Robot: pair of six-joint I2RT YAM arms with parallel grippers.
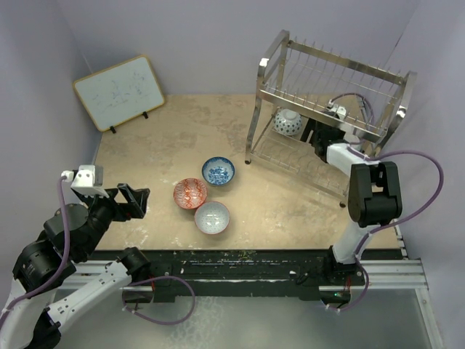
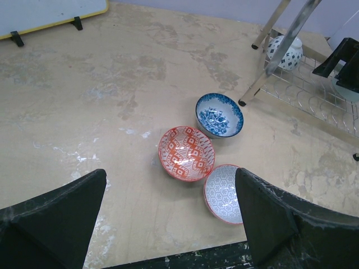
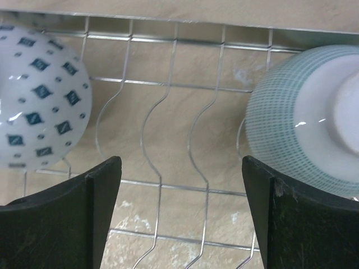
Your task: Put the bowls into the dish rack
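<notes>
Three bowls sit on the table: a blue-and-white bowl [image 1: 218, 171] [image 2: 219, 114], a red-orange bowl [image 1: 190, 193] [image 2: 187, 152] and a pale grey-white bowl [image 1: 212, 217] [image 2: 224, 193]. The silver dish rack [image 1: 330, 116] [image 3: 168, 112] stands at the back right. On its lower tier rest a white bowl with blue diamonds [image 1: 288, 122] [image 3: 39, 95] and a mint green bowl [image 3: 303, 129] with its foot showing. My right gripper [image 1: 317, 137] [image 3: 182, 213] is open inside that tier, between the two bowls, holding nothing. My left gripper [image 1: 134, 200] [image 2: 171, 185] hangs open and empty, left of the table bowls.
A framed whiteboard [image 1: 118, 92] leans at the back left. The rack's legs [image 2: 263, 75] stand just right of the blue-and-white bowl. The dark front rail [image 1: 247, 265] runs along the table's near edge.
</notes>
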